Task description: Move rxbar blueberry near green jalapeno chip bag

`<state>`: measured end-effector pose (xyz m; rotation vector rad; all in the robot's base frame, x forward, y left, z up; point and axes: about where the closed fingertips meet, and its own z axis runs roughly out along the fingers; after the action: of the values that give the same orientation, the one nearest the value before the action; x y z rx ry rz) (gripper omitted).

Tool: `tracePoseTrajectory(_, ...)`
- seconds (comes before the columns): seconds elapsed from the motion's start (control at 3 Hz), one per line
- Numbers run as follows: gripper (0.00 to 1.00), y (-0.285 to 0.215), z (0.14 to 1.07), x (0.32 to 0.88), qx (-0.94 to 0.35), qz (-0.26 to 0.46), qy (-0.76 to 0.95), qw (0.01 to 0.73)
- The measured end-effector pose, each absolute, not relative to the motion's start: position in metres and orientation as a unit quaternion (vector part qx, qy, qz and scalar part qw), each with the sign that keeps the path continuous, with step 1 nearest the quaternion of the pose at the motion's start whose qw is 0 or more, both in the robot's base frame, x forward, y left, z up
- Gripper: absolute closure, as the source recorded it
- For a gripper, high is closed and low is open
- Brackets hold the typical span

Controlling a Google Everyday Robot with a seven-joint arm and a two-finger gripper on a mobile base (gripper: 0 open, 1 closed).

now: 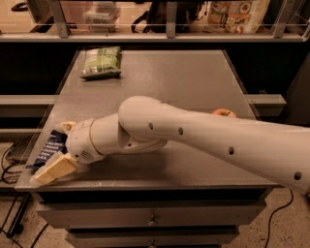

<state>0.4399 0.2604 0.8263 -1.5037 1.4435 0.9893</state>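
Note:
The rxbar blueberry [50, 148], a dark navy bar with white text, lies at the front left corner of the grey table [193, 82]. My gripper [59, 148] is down at that corner, open, with one tan finger [54, 169] on the near side of the bar and the other finger [68, 126] on its far side. The wrist hides part of the bar. The green jalapeno chip bag [101, 62], green and white, lies at the table's far left, well away from the bar.
A red apple [224, 113] peeks out behind my arm at the table's right side. My white arm [203, 140] crosses the front half of the table. A railing and shelf with packages [232, 14] stand behind the table.

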Motion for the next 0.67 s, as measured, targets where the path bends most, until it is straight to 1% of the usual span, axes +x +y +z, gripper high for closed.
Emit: tracePoseTrajectory(0.67,0.65,0.2544,0.8296,0.4436,-0.591,0.374,0.580,0.418)
